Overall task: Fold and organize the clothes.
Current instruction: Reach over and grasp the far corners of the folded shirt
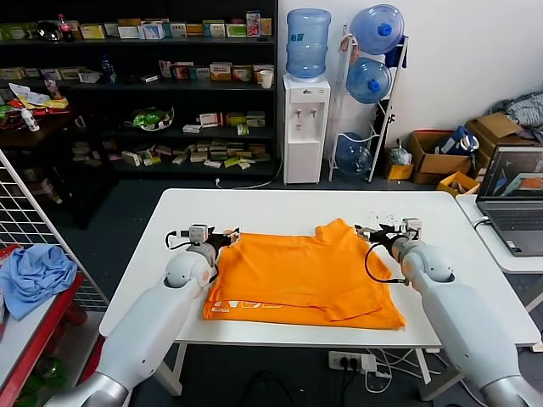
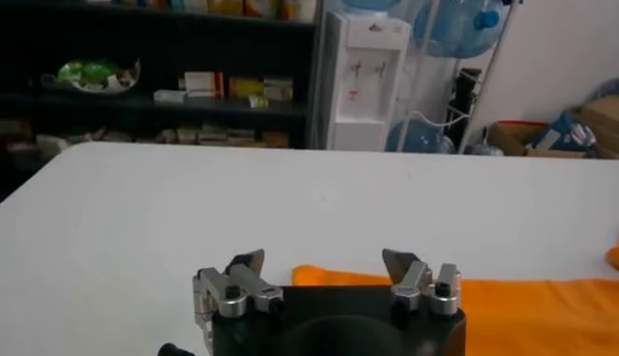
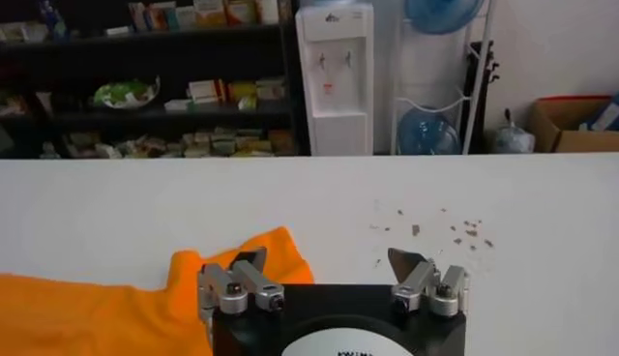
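Head view shows the orange T-shirt (image 1: pixel 301 275) lying on the white bench (image 1: pixel 254 208), part-folded, with one side turned inward and the white lettering along its near edge. I have the left claw (image 1: pixel 222 241) at the shirt's far left corner and the right claw (image 1: pixel 371 232) near the far right corner beside the raised fold — one per side, placed, I judge, for a paired fold. Both wrist views show the fingers spread wide, holding nothing. Orange cloth lies under each claw — neither grips it.
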